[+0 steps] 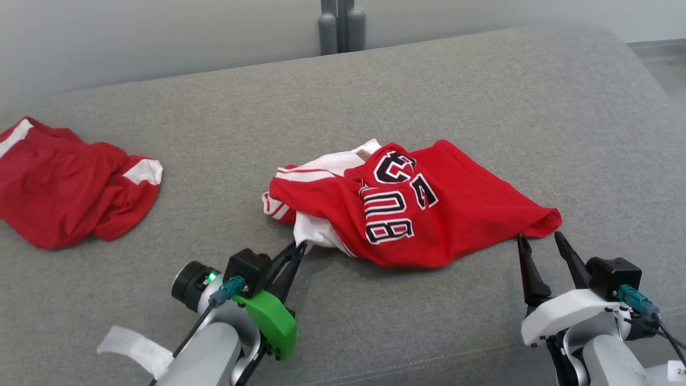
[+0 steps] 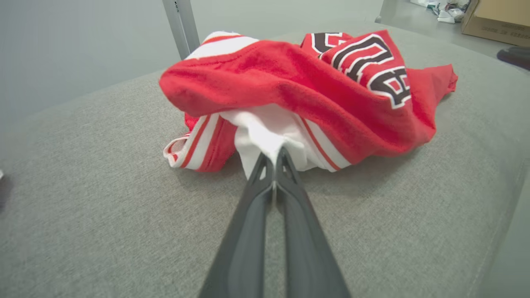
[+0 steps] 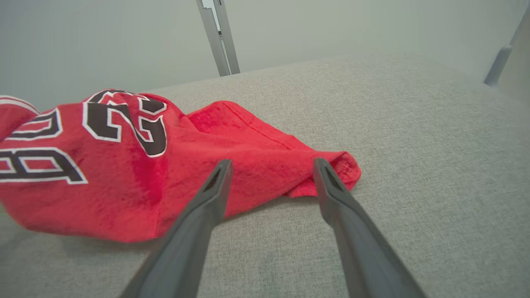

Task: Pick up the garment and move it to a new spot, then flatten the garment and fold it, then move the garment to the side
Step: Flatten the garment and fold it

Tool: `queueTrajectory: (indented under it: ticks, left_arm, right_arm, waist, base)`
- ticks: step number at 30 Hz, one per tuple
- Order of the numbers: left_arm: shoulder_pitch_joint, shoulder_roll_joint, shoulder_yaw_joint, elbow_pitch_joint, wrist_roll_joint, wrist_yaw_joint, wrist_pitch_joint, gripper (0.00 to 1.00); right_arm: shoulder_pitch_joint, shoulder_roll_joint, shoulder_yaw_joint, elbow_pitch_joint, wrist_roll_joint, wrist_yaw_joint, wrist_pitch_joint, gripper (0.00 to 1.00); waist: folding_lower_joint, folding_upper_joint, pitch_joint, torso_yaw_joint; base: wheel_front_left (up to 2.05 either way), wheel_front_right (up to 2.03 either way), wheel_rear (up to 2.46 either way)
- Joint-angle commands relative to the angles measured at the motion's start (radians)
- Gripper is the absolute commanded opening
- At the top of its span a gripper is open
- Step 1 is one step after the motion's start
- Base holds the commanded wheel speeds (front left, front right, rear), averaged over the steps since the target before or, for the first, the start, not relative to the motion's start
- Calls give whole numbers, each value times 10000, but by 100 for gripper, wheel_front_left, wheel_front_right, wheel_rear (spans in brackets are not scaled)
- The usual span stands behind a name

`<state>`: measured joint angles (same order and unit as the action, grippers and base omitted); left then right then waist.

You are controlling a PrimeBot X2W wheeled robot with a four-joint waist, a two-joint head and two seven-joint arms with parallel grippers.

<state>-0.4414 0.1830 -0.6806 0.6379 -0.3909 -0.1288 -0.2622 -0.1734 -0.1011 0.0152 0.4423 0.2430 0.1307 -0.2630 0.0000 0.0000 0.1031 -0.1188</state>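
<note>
the left gripper is clenched on a white fold of the crumpled red garment just ahead of its tips, seemingly for a lift. the right gripper stands spread wide, a red corner just before it.

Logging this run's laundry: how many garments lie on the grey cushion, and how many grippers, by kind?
Garments: 2, the lettered jersey and the red garment at the left.
Grippers: 2, left gripper shut on the jersey, right gripper open.
Total: 4
</note>
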Motion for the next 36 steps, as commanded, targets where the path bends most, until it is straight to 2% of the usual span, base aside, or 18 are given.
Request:
queueTrajectory:
  ticks: [1, 9, 16, 22, 36]
  left_arm:
    - [219, 138, 67, -139, 66, -11, -25, 0]
    - [1351, 470, 323, -1448, 246, 128, -26, 0]
    - [1952, 1086, 594, -2135, 91, 420, 80, 0]
    - [2206, 969, 628, -1958, -226, 419, 128, 0]
    - [2215, 455, 1008, 112, -520, 616, -27, 0]
  right_arm:
    - [156, 30, -20, 8, 34, 1, -43, 100]
    - [498, 207, -186, -33, 65, 1, -43, 100]
    - [524, 310, -300, -89, 43, 1, -43, 100]
    - [348, 333, -231, -59, -19, 1, -43, 100]
    - [239, 125, -426, 24, -69, 1, -43, 100]
  waist:
    - [0, 0, -378, 546]
    - [0, 0, -678, 1559]
    - [0, 0, -575, 2229]
    - [0, 0, -521, 2289]
    - [0, 0, -479, 1770]
  base:
    - [0, 0, 0]
    - [0, 0, 0]
    - [0, 0, 0]
    - [0, 0, 0]
    - [0, 0, 0]
